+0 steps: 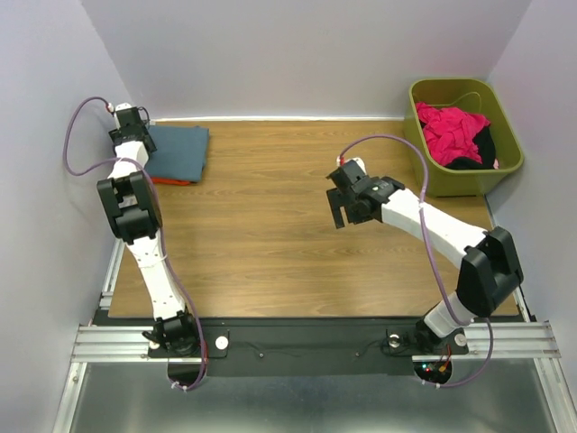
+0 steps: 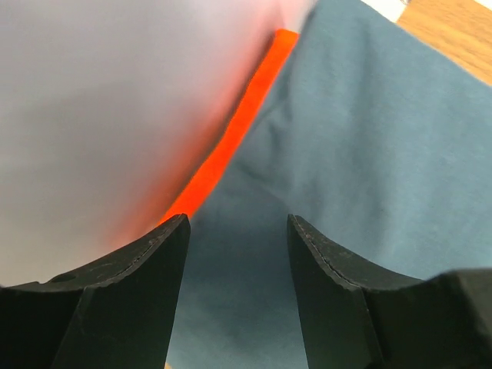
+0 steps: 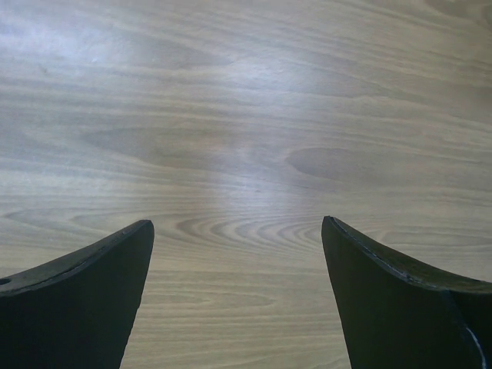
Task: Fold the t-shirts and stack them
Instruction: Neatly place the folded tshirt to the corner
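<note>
Left wrist shows blue-grey t-shirt [image 2: 369,138] under left hand [image 2: 238,223].

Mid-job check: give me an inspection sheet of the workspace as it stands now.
Surface: wooden table.
Job's things: blue-grey t-shirt folded at the far left corner, lying on the orange t-shirt, whose edge shows beneath.
Clutter: green bin far right, holding pink cloth and black cloth.
Grippers: left gripper open over the blue-grey t-shirt, nothing between its fingers; right gripper open above bare wood.
Cables: purple cable looping along each arm.
Surroundings: pale walls; metal rail at the near edge.
</note>
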Action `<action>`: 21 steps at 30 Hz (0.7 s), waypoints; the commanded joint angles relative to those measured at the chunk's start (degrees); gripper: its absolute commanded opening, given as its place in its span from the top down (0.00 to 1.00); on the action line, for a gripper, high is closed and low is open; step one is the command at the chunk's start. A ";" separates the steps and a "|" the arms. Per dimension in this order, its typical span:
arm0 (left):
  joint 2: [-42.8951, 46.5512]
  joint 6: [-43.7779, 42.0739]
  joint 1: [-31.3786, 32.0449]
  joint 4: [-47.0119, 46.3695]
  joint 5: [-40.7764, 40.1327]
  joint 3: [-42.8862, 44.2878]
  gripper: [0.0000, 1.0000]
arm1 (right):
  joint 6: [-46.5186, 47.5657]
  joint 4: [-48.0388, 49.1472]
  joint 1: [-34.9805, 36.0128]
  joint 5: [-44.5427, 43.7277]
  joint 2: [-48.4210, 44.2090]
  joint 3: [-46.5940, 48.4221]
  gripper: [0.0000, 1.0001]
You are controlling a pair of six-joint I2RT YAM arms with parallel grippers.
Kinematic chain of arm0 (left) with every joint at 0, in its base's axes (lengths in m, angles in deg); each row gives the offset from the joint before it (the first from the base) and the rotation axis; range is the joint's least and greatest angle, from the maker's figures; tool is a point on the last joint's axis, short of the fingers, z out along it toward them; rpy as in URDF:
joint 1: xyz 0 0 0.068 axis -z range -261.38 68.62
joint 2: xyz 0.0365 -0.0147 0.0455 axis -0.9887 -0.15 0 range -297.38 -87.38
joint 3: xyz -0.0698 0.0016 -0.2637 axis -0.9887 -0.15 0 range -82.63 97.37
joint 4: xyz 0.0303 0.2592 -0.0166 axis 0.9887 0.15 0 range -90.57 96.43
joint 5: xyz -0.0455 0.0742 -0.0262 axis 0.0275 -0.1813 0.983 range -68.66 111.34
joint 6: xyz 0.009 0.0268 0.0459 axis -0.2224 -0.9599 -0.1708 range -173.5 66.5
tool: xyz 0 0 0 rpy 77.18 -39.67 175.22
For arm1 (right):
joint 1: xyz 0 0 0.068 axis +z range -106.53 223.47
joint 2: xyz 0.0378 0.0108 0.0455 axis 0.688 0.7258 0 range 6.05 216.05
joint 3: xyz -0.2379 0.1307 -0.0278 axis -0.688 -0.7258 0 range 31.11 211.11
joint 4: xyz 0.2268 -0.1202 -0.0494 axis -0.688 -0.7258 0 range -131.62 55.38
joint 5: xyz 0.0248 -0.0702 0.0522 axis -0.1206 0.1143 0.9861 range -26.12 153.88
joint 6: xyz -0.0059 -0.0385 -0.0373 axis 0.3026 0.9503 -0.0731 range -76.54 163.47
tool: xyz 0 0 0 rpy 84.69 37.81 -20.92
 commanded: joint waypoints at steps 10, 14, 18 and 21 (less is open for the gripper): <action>30.91 7.46 6.76 2.91 6.90 -19.29 0.30 | -5.97 2.50 -3.37 -16.55 -18.55 -2.25 0.02; 46.12 7.20 13.26 4.58 5.24 -27.13 0.28 | -6.51 2.59 -3.46 -20.42 -25.32 -1.98 0.00; 64.10 9.47 16.45 8.70 6.37 -31.89 0.21 | -5.72 2.76 -3.37 -22.97 -32.35 -1.81 0.00; 77.54 12.89 18.03 10.64 5.68 -36.19 0.15 | -5.46 2.94 -3.46 -24.73 -38.23 -2.33 0.00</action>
